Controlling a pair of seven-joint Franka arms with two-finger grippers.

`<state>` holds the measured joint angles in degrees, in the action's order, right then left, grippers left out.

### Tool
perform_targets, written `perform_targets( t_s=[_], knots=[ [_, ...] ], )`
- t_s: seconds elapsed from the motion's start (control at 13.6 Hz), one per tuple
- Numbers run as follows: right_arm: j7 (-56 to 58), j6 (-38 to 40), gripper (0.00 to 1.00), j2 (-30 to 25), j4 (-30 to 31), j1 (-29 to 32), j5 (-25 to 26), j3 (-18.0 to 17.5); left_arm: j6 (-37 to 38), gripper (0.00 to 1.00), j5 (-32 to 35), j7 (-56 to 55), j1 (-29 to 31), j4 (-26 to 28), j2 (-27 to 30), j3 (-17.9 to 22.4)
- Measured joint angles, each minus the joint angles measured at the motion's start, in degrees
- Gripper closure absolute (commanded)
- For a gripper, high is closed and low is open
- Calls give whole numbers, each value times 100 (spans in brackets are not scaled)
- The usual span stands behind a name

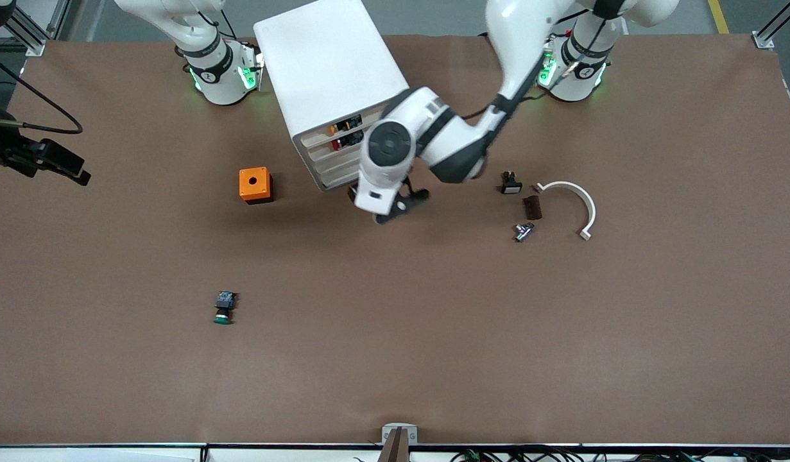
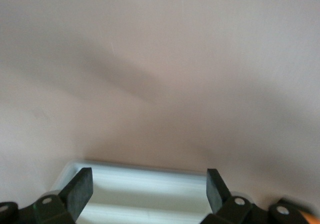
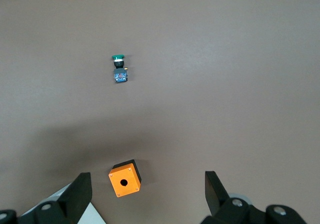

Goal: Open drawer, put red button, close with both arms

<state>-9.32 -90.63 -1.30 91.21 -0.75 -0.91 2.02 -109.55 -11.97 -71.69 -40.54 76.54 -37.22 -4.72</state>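
Cabinet (image 1: 334, 77) in white is seen standing on the brown table (image 1: 433, 333) between the two arm bases, its four drawer fronts turned toward the front camera. Small parts, one with a red spot (image 1: 336, 145), are visible at the upper drawers, but whether this is the red button cannot be told. The left gripper (image 1: 395, 208) is placed low in front of the cabinet, its fingers (image 2: 80, 189) spread wide and empty, with a white drawer edge (image 2: 145, 181) seen between them. The right gripper (image 3: 145, 194) is held high with its fingers released, holding nothing, over the orange box (image 1: 255, 185) near the cabinet. A green-capped button (image 1: 224, 307) is seen lying nearer the front camera than the orange box. Toward the left arm's end are found a small black part (image 1: 511, 183), a brown block (image 1: 532, 207), a metal piece (image 1: 523, 231) and a white curved strip (image 1: 577, 202).
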Motion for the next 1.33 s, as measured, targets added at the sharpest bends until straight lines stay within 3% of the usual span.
perform_targets(
  t_s=[0.22, 0.52, 1.33],
  knots=[
    [0, -1, 0, 0, 0, 1, 0, 1, 64, 0, 718, 86, 882, 1, 321, 2],
    [0, -1, 0, 0, 0, 1, 0, 1, 263, 0, 1513, 415, 1585, 1, 561, 0],
    [0, -1, 0, 0, 1, 3, 1, 4, 1410, 0, 2079, 4486, 3218, -5, 1900, -2]
  ],
)
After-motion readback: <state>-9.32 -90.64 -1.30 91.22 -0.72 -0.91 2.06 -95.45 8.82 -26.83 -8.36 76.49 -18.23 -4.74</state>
